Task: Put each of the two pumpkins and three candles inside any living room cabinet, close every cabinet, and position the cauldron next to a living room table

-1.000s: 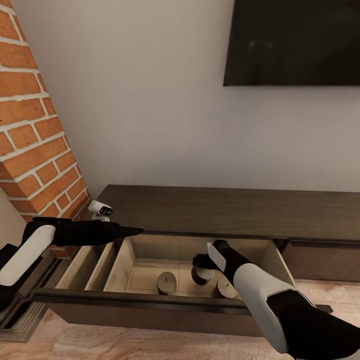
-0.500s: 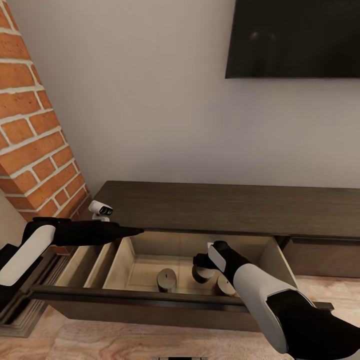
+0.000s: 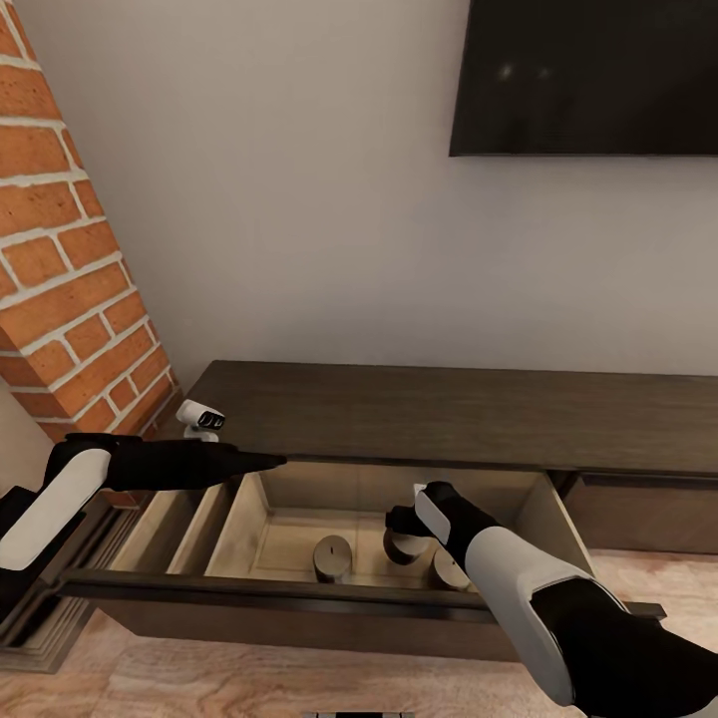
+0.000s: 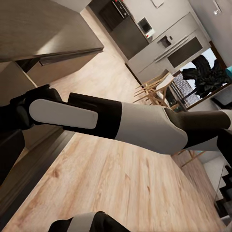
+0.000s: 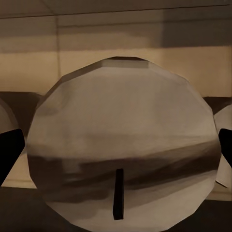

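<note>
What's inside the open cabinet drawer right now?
Three candles: one standing free, one at the right gripper fingertips, one partly hidden behind the right arm. No pumpkins visible; the drawer front and arm cover some floor.

No text, label, brand, number or sign can be read anywhere in these pictures.
</note>
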